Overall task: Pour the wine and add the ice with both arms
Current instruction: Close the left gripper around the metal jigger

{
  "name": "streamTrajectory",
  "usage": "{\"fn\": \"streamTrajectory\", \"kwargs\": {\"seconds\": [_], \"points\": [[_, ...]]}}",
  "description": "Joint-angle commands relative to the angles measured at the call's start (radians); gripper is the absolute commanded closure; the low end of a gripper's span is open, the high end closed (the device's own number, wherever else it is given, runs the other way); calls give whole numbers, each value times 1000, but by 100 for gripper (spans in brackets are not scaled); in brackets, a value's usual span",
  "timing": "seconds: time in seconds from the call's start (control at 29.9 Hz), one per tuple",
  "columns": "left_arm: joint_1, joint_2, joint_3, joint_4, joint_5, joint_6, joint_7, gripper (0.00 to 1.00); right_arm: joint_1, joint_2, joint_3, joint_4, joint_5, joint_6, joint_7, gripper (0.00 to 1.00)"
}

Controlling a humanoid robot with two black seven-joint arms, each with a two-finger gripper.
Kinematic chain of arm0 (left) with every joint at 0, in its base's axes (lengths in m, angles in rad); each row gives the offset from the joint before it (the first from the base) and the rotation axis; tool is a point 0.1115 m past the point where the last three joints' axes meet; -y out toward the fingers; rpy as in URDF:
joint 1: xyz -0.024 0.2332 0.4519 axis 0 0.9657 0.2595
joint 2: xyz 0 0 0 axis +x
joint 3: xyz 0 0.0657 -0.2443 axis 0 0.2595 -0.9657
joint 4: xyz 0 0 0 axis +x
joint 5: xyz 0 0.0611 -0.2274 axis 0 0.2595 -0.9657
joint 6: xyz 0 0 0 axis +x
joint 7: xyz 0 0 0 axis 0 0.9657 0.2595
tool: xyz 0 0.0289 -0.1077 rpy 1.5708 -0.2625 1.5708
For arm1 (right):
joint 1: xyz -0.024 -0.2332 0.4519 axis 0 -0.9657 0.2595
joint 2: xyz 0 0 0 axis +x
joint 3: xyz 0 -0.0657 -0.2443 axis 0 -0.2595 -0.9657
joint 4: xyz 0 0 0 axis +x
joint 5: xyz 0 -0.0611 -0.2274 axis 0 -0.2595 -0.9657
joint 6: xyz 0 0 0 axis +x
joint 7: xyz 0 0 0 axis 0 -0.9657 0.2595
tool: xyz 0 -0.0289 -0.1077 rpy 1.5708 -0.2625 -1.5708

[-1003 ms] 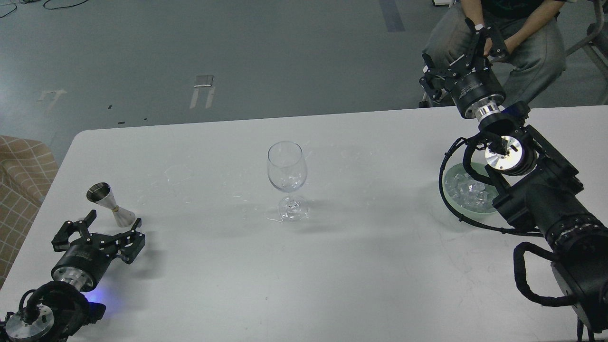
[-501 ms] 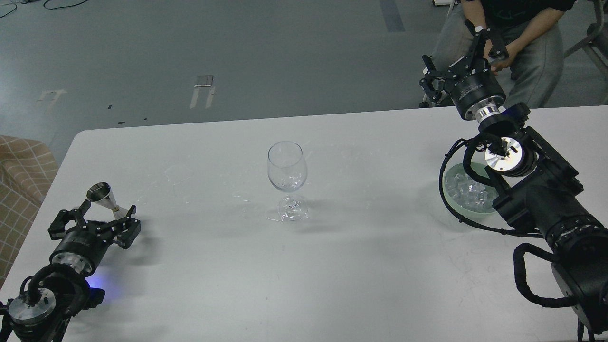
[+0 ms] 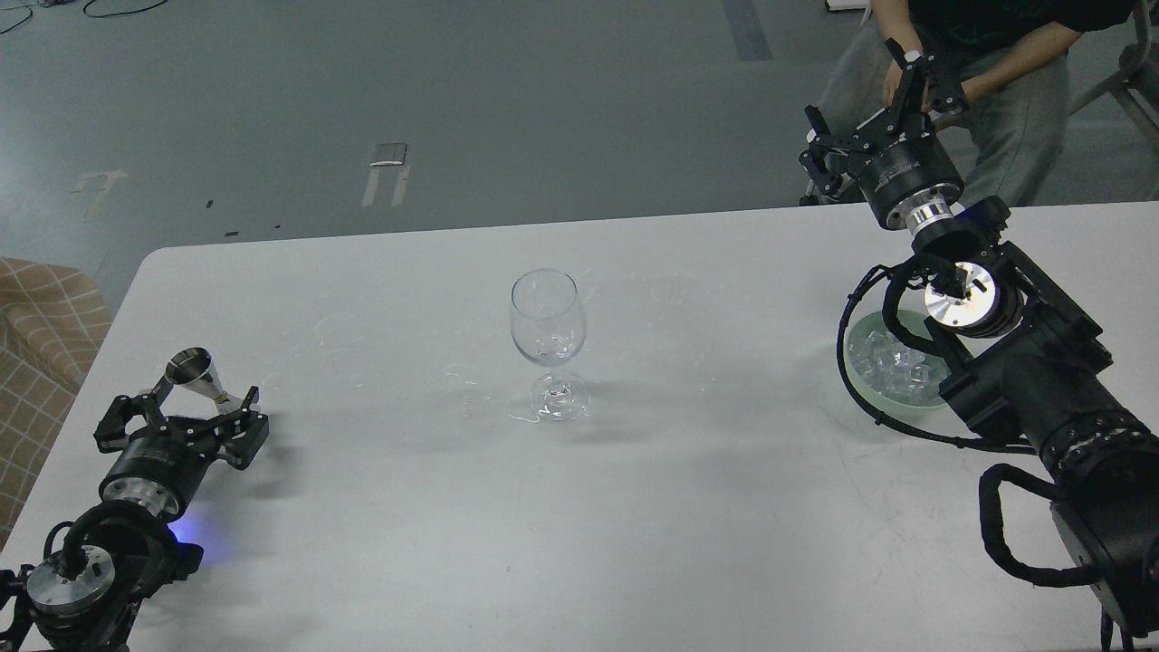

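A clear stemmed wine glass (image 3: 546,326) stands upright at the table's middle; I cannot tell whether it holds anything. A steel jigger (image 3: 194,373) stands tilted at the left. My left gripper (image 3: 181,418) is open, with its two fingers on either side of the jigger's lower half. Ice cubes (image 3: 896,360) lie in a pale green bowl (image 3: 854,355) at the right, partly hidden by my right arm. My right gripper (image 3: 867,95) is open and empty. It is raised beyond the table's far edge, well behind the bowl.
The white table (image 3: 688,507) has wet streaks around the glass's foot. A seated person (image 3: 987,54) is just behind my right gripper. A checked sofa (image 3: 41,335) stands off the table's left edge. A looped cable (image 3: 851,380) hangs beside the bowl.
My left gripper has moved forward and left, so the jigger now stands between its fingers. The right gripper has barely shifted. The person's hands have moved.
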Motion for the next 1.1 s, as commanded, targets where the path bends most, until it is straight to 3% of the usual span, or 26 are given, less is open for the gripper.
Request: {"fn": "streamTrajectory", "kwargs": {"seconds": [0.0, 0.4, 0.64, 1.07], "points": [[-6, -4, 1, 0, 0, 1, 0, 2, -2, 0, 0, 1, 0, 1, 0, 0], [-47, -25, 4, 53, 3, 1, -14, 13, -4, 0, 0, 1, 0, 1, 0, 0], [-47, -31, 4, 54, 14, -24, -15, 31, -4, 0, 0, 1, 0, 1, 0, 0], [-53, -34, 4, 85, 23, -48, -20, 40, -2, -2, 0, 0, -2, -1, 0, 0]]}}
